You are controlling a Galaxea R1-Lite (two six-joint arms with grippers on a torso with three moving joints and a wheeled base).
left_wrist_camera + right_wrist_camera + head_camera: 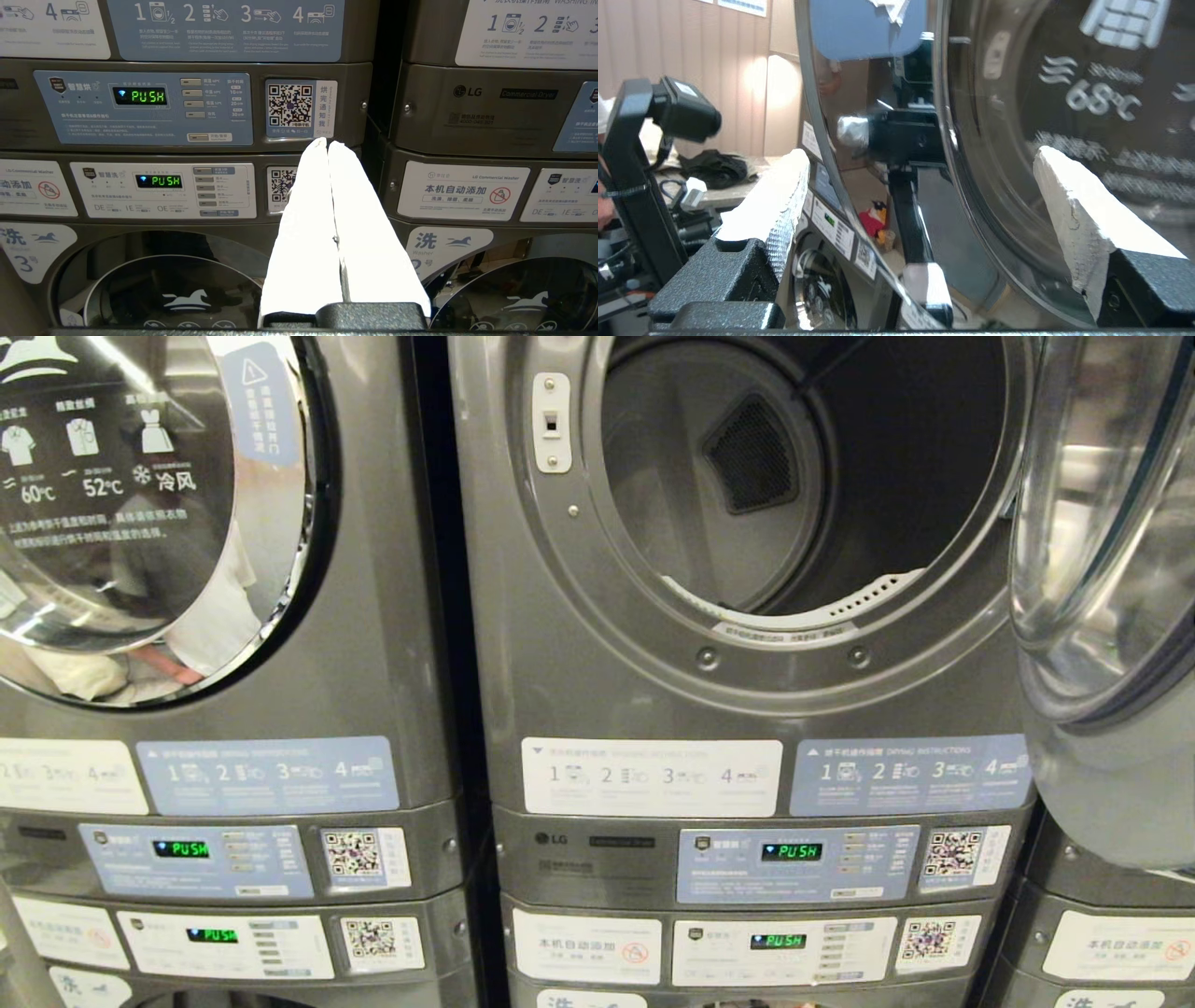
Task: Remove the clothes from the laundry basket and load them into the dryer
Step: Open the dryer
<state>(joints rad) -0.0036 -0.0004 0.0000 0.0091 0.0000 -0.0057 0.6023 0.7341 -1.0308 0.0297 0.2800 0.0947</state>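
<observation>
Facing a row of stacked grey steel laundry machines, robot squared up to the middle one. Grey front-loading dryer (747,616) has its round porthole open; dark drum (840,476) shows a mesh vent at the back and a white perforated lint strip along the lower lip, no cloth visible inside. Its chrome-rimmed glass door (1102,541) is swung out to the robot's right. Neighbouring machine on the left has its mirrored round door (140,504) closed, temperature icons printed on the glass. Green "PUSH" display (791,851) lit on the blue control panel under the open drum. Laundry basket and clothes are not in any view. Left tool (327,144) hangs low before the lower control panels, white fingers pressed together, holding nothing, tips in front of a QR-code sticker (290,106). Right tool (920,158) is up beside the swung-out door, white fingers spread wide with nothing between them; the door's chrome rim and dark printed glass fill the gap behind them.
</observation>
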